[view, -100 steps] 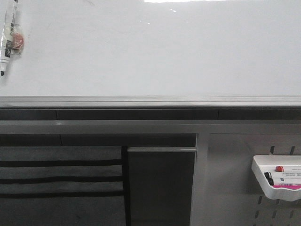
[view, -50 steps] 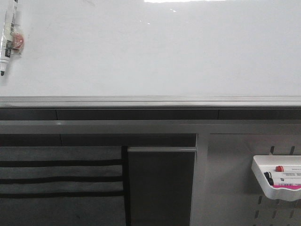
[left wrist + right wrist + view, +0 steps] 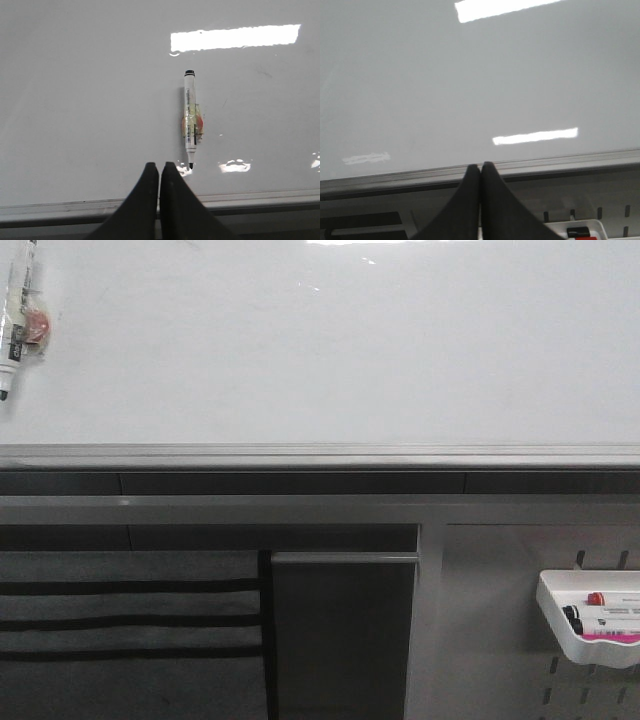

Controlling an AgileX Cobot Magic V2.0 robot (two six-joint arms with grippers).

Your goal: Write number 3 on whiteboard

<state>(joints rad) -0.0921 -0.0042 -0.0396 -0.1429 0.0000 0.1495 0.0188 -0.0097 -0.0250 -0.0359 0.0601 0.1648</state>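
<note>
The whiteboard (image 3: pixel 330 350) fills the upper half of the front view, glossy and blank, with a grey ledge (image 3: pixel 320 455) along its lower edge. No number 3 shows on it. A white marker (image 3: pixel 18 318) with a black tip hangs tip-down at the board's far left; it also shows in the left wrist view (image 3: pixel 190 118) with an orange patch at mid-barrel. My left gripper (image 3: pixel 159 166) is shut and empty, short of the marker tip. My right gripper (image 3: pixel 480 167) is shut and empty in front of the ledge. Neither gripper shows in the front view.
A grey slotted pegboard panel (image 3: pixel 500 620) stands below the board at the right, with a white tray (image 3: pixel 590 625) holding markers. A dark panel (image 3: pixel 345 635) and a grey striped surface (image 3: pixel 130 625) lie below the ledge.
The marker at the board's far left has shifted very slightly to the left in the front view. Nothing else has changed.
</note>
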